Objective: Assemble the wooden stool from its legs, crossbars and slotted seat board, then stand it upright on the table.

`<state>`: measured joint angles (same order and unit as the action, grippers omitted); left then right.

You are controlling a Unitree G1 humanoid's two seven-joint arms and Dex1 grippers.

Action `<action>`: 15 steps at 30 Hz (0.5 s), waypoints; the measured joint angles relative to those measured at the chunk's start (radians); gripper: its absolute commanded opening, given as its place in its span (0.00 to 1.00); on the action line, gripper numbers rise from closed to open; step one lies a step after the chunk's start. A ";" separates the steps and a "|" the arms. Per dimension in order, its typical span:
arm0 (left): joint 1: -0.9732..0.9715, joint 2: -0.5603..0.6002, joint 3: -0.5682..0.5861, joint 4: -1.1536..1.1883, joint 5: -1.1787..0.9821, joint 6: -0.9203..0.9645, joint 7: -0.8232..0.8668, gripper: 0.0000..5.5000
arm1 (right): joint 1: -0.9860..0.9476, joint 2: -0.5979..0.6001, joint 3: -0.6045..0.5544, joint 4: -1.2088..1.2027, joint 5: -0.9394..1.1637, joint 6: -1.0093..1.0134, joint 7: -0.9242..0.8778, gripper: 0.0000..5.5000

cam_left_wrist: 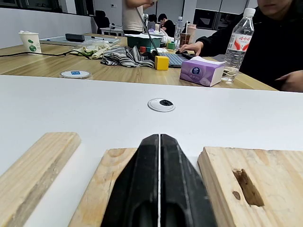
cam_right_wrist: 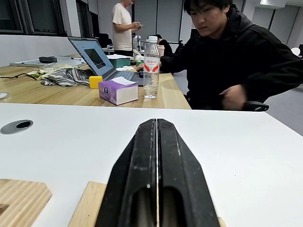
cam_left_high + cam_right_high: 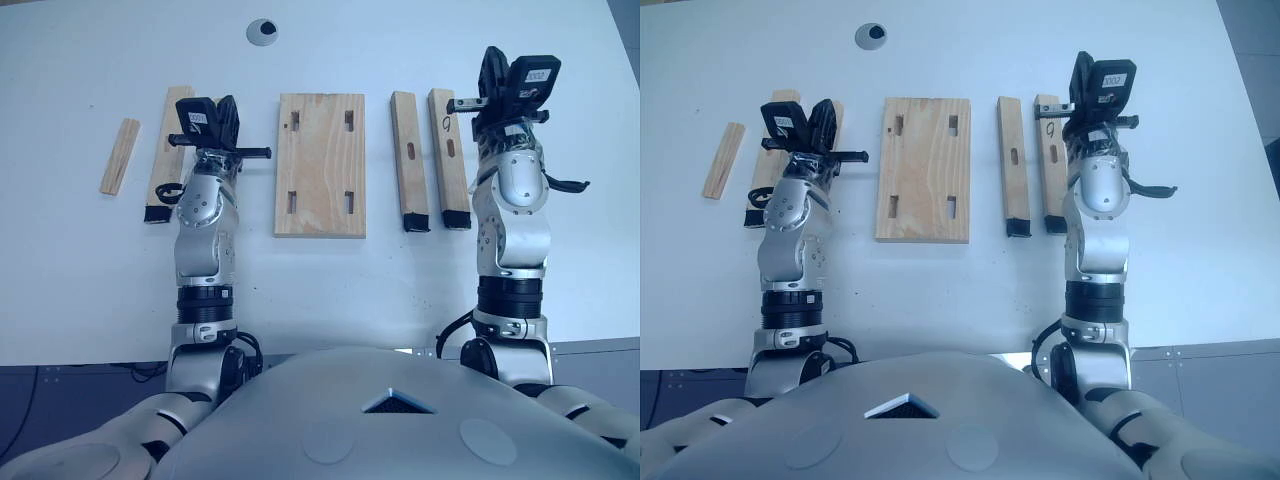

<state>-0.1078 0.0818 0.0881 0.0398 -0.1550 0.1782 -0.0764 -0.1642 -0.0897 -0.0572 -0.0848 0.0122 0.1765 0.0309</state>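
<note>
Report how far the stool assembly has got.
Done: nothing; the rectangular slotted wooden seat board lies flat, no part joined to it. In hand: nothing; the left gripper and right gripper have fingers shut, empty, over the white table. Left: fit the four wooden legs and the short plain wooden bar, then stand it up.

Overhead stereo; wrist cameras low over table (image 1: 71,109)
</note>
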 measured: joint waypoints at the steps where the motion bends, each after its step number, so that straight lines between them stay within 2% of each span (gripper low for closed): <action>1: 0.000 0.000 0.000 0.000 0.000 0.000 0.000 0.00 | 0.000 0.000 0.000 0.000 -0.001 0.000 0.000 0.01; 15: -0.021 -0.020 0.013 0.000 -0.003 0.000 0.013 0.00 | 0.000 0.000 -0.011 0.000 -0.001 0.000 -0.014 0.01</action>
<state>-0.1290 0.0621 0.1013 0.0402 -0.1579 0.1783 -0.0638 -0.1641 -0.0892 -0.0677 -0.0846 0.0107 0.1768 0.0169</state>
